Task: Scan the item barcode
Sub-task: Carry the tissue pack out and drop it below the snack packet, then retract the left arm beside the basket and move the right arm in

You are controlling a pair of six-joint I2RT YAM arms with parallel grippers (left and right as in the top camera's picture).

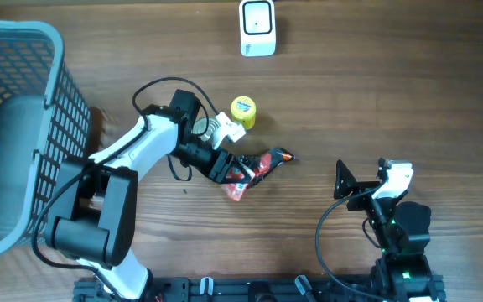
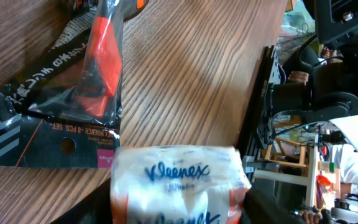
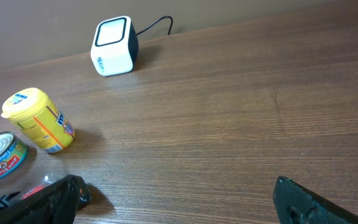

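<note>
A white Kleenex tissue pack (image 2: 176,180) with orange sides sits between the jaws of my left gripper (image 2: 179,208), which are opening to release it. From overhead, the left gripper (image 1: 225,170) is at the table's middle with the pack (image 1: 236,191) low over the wood. The white cube scanner (image 1: 257,28) stands at the far edge, well away from the pack; it shows in the right wrist view as well, the scanner (image 3: 112,46) facing the camera. My right gripper (image 1: 367,178) rests open at the right with nothing in it.
A black and red packet (image 1: 267,161) lies just right of the left gripper, close in front of it (image 2: 61,93). A yellow can (image 1: 242,111) and a flat tin (image 3: 2,157) sit behind the arm. A grey mesh basket (image 1: 53,92) fills the left side.
</note>
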